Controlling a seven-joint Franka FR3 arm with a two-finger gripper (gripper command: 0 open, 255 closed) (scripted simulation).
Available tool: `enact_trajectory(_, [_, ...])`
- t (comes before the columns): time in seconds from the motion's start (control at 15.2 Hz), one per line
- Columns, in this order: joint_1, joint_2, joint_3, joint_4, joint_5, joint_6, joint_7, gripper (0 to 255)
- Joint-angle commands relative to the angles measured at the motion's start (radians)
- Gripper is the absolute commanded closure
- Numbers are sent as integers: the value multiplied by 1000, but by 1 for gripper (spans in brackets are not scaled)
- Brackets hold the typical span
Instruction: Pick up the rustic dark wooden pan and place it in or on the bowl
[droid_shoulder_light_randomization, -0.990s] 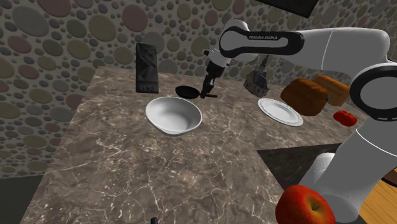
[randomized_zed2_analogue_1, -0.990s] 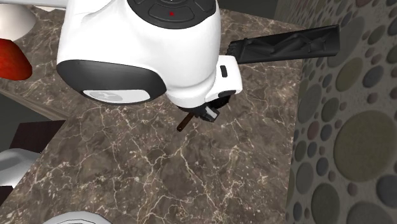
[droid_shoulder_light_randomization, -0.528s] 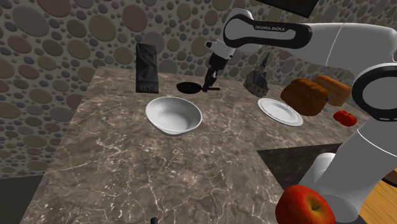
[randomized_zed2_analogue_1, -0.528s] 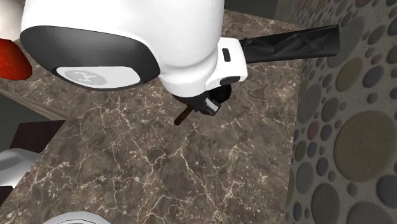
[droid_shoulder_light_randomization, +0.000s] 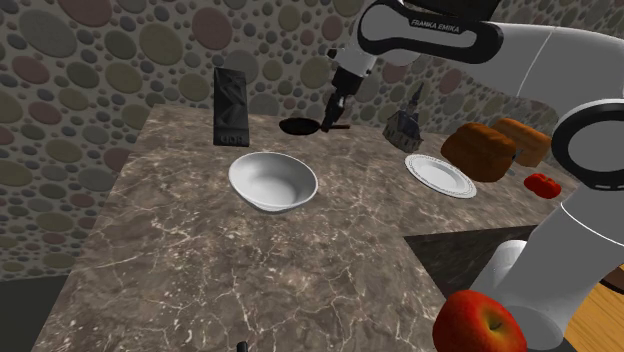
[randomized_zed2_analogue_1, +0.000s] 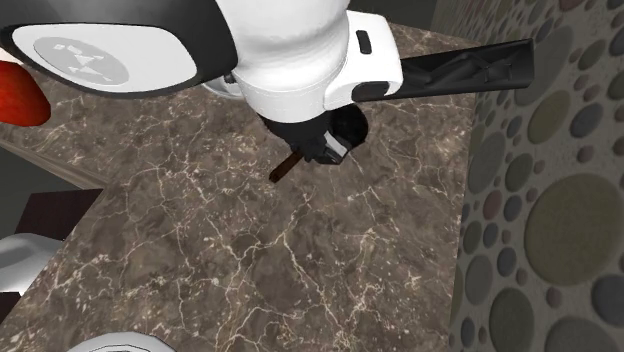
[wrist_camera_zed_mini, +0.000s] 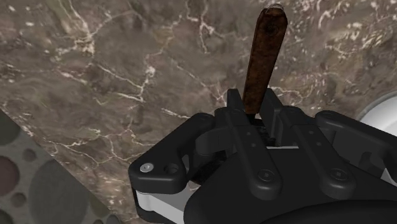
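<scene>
Since a second ago my pincer (droid_shoulder_light_randomization: 330, 121) has gone up a little, and the pan (droid_shoulder_light_randomization: 297, 126) went up with it. My fingers (wrist_camera_zed_mini: 236, 124) are closed on its brown wooden handle (wrist_camera_zed_mini: 264, 51). The dark pan hangs just over the marble counter (droid_shoulder_light_randomization: 200, 250), beyond the white bowl (droid_shoulder_light_randomization: 272, 180) in the shoulder view, near a black box (droid_shoulder_light_randomization: 230, 108).

Small dark pan (droid_shoulder_light_randomization: 297, 127), brown wooden handle (wrist_camera_zed_mini: 264, 51) clasped in claw (wrist_camera_zed_mini: 257, 113), white bowl (droid_shoulder_light_randomization: 272, 183) upright nearby
</scene>
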Motion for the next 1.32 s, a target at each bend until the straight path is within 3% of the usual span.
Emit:
enact_trajectory(0.0, [-2, 5, -1, 32, 0, -27, 2, 255])
enact_trajectory(0.46, [-5, 24, -4, 141, 2, -118, 14, 255])
enact_trajectory(1.25, [132, -165, 146, -90, -35, -25, 291, 255])
